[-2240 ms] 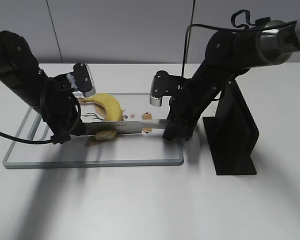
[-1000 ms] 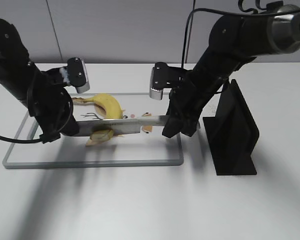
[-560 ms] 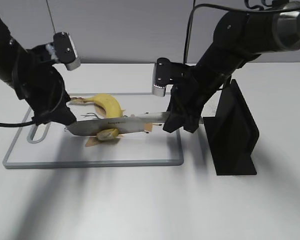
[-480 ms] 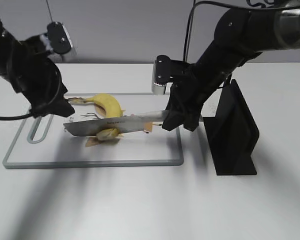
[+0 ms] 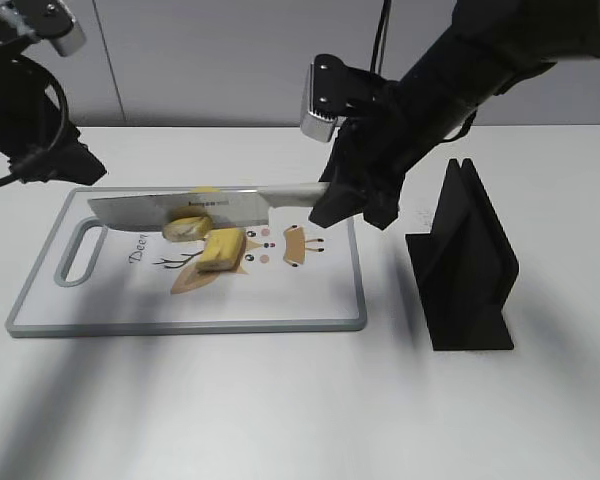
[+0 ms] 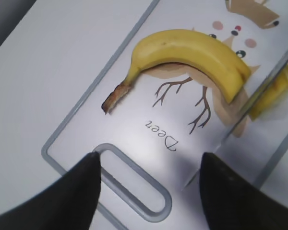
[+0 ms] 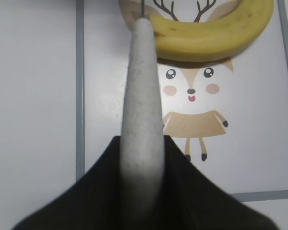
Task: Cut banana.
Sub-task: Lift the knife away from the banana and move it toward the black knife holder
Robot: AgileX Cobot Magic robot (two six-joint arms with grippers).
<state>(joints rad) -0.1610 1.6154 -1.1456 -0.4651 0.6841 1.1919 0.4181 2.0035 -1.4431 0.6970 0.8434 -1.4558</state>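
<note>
A yellow banana (image 6: pixel 192 50) lies on the grey cutting board (image 5: pixel 180 325) with the deer print. In the exterior view the raised knife (image 5: pixel 210 207) hides most of it; two yellow pieces (image 5: pixel 223 248) show below the blade. My right gripper (image 5: pixel 345 205) is shut on the knife handle and holds the blade level above the board. The right wrist view looks along the handle to the banana (image 7: pixel 211 33). My left gripper (image 5: pixel 80 170) is open and empty, raised above the board's left end, over the handle slot (image 6: pixel 134 184).
A black knife stand (image 5: pixel 470 260) stands on the white table right of the board. The board's rim (image 6: pixel 86 100) and its deer print (image 7: pixel 192 110) show in the wrist views.
The knife has lifted off the banana and now hangs level above the board. My left arm has risen up and to the left, away from the banana.
</note>
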